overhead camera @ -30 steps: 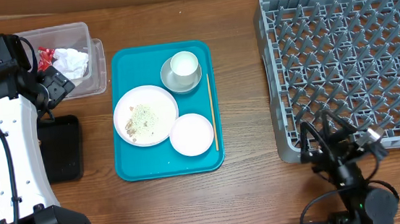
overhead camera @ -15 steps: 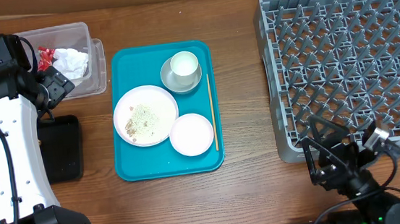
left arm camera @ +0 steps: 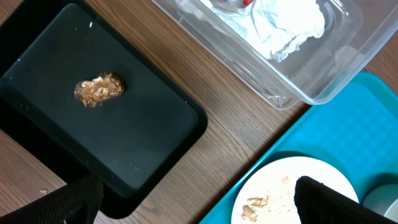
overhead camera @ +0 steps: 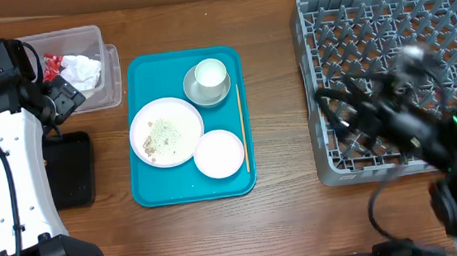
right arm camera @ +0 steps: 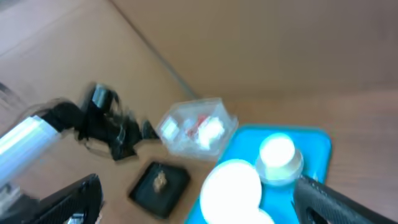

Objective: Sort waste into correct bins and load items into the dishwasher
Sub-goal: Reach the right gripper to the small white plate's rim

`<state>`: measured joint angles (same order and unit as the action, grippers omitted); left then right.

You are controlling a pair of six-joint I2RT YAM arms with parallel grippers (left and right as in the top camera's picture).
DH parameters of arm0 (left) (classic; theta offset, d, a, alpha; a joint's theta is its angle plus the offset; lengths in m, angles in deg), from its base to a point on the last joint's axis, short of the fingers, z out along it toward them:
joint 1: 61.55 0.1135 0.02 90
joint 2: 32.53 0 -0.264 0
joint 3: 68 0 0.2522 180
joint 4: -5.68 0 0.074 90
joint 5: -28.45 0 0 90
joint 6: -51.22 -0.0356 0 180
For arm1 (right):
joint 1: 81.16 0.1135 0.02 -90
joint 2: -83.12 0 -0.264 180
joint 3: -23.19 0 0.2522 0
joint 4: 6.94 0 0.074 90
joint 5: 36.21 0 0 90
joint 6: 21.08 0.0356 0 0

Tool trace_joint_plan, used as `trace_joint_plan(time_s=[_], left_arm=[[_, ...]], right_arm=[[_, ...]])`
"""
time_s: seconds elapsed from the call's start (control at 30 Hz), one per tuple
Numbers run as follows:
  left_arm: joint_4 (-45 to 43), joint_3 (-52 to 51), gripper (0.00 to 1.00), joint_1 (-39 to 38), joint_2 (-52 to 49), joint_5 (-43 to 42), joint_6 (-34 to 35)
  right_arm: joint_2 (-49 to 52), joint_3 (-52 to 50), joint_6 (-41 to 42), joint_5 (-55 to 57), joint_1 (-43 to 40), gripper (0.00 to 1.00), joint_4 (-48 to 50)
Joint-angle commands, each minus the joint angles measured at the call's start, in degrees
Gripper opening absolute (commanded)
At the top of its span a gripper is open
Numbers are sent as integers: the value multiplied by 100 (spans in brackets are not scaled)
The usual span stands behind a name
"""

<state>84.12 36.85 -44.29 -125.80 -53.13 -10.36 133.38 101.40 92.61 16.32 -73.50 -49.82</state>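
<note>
Napkins (overhead camera: 84, 70) in clear tub (overhead camera: 88, 37), large plate (overhead camera: 167, 132) on teal tray (overhead camera: 147, 193)

tub (overhead camera: 109, 82) and flat tray (overhead camera: 71, 171) lie left of the serving tray (overhead camera: 156, 193), dish rack (overhead camera: 384, 15) right.

The left arm (overhead camera: 5, 176) had a long white shell between black joint housings, with a thin black cable along it. The right arm (overhead camera: 415, 132) looked black and blurred, showing small green lights. The left hand (left arm camera: 202, 199) and right hand (right arm camera: 199, 199) had matte black fingers.
</note>
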Motion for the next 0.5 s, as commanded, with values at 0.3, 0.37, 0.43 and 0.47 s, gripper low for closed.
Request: trace_joint_plan(time_s=[0.3, 0.37, 0.43, 0.47], left_arm=[[-7, -35, 100, 7, -46, 55, 74], [-7, -35, 100, 7, -46, 55, 74], [-9, -35, 100, 7, -46, 55, 76], [-7, -35, 100, 7, -46, 55, 74]], right_arm=[[2977, 916, -1349, 4341, 4297, 100, -1176], [3460, 916, -1351, 4503, 4577, 100, -1091], [3950, 916, -1346, 4417, 4706, 100, -920], [4096, 916, -1349, 4319, 4730, 100, -861]])
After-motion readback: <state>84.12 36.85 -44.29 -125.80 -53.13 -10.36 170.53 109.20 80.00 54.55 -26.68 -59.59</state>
